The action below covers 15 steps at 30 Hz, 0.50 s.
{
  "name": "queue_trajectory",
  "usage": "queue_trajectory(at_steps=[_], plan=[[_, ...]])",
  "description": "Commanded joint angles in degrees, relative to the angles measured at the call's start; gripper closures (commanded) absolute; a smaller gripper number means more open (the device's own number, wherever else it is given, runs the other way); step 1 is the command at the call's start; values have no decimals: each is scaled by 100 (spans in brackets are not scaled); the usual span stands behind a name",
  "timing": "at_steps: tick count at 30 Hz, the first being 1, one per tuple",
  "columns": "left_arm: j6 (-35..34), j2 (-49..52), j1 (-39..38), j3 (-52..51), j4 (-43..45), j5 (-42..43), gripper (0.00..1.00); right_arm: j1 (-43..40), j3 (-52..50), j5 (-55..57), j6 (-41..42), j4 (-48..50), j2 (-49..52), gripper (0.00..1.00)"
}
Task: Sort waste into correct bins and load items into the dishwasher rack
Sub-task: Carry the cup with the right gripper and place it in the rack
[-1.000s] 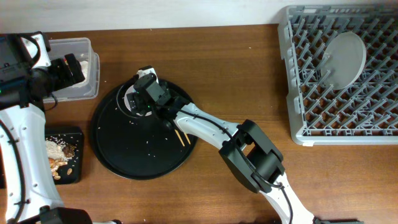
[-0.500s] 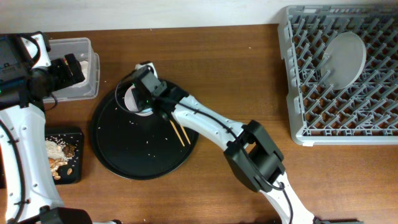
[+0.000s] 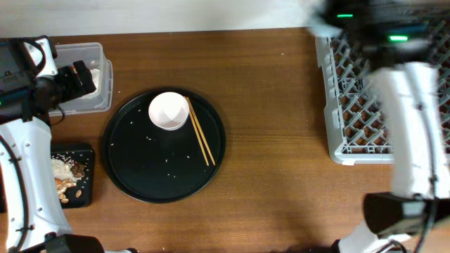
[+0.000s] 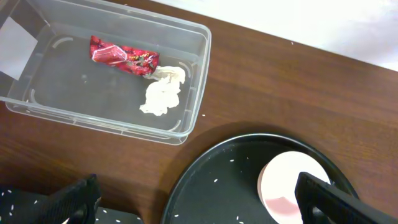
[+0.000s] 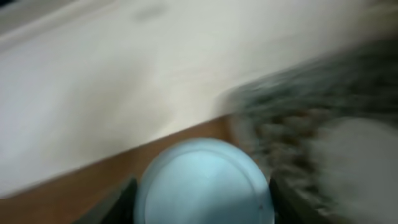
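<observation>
Item: pale blue cup (image 5: 204,180), lifted off the black tray (image 3: 140,172), was gripped by the right hand (image 5: 202,199) at the dishwasher rack (image 3: 351,133); racking likely next. On tray remained small white bowl (image 3: 169,111), chopsticks (image 3: 200,140). The left hand (image 4: 196,202) stood open.

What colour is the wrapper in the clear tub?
The wrapper is shiny red; left wrist view.
</observation>
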Motion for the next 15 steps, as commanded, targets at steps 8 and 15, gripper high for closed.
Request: queue_trajectory(at_steps=[8,15], plan=[[-52,9,9,-4,9,-20,1,-3429,-28,-210,-404,-1390,623,49],[-52,9,9,-4,9,-20,1,-3866,-39,-551,-807,-1412,1626,49]])
